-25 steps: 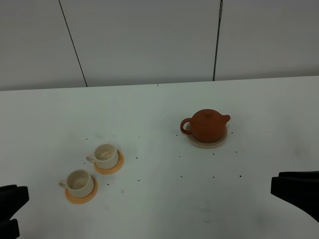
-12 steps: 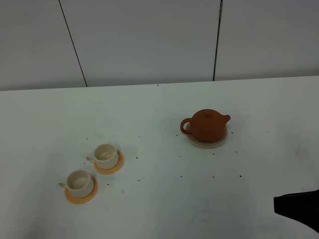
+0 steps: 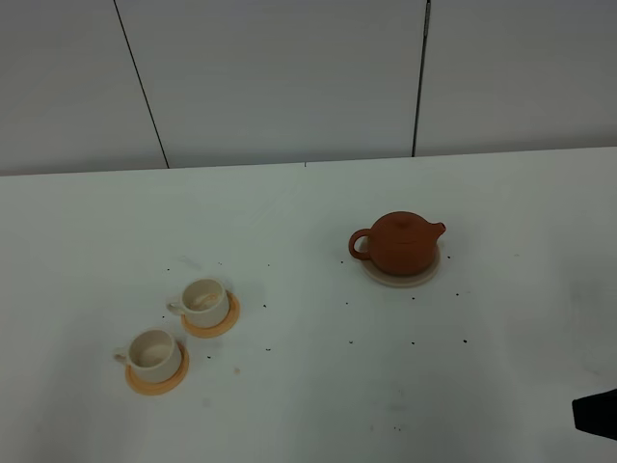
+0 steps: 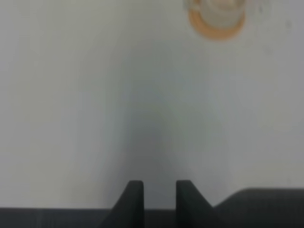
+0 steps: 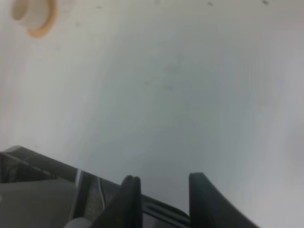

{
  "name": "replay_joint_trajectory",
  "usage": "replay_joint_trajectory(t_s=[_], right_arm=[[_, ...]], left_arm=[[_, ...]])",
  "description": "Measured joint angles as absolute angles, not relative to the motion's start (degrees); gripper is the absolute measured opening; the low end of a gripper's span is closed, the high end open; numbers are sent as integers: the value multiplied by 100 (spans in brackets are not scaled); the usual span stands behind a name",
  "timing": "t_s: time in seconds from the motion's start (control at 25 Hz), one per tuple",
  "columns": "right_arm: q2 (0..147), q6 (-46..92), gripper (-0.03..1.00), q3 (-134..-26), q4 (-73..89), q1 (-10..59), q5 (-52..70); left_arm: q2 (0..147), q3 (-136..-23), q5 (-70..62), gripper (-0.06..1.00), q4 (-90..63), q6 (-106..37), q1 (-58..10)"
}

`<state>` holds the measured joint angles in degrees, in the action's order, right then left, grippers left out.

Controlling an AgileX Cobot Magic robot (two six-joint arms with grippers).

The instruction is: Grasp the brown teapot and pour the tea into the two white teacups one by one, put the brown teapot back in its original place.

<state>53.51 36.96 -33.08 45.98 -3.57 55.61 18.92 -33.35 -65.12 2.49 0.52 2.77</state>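
Note:
The brown teapot [image 3: 403, 243] sits upright on its beige coaster, the original place [image 3: 398, 277], right of the table's middle. The two white teacups [image 3: 204, 300] [image 3: 153, 353] stand on orange saucers at the front left. My left gripper [image 4: 159, 184] hangs over bare table, its fingers a little apart with nothing between them. One teacup on its saucer [image 4: 217, 14] lies well beyond it. My right gripper [image 5: 163, 178] is open and empty too, with a teacup [image 5: 29, 13] far off. Both grippers are far from the teapot.
Only a dark corner of the right arm [image 3: 597, 413] shows in the high view, at the front right edge. Small dark specks dot the white table [image 3: 308, 386]. A grey panelled wall [image 3: 289, 77] runs behind the table.
The right arm has drawn back toward the front right corner, nearly out of the high view. The left arm has left that view. Teapot and cups have not moved.

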Motion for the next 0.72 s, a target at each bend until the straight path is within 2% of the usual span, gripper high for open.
replay_joint_trajectory(t_s=[0.32,0.72], right_arm=[[5351,3594,24,-3326,4509,-357,5561],[5351,3594,24,-3327,4480,-357,5622]], left_arm=[[967,-3131,-6491,24,281,322,277],[863,-2944,-6073,24,255,326,277]])
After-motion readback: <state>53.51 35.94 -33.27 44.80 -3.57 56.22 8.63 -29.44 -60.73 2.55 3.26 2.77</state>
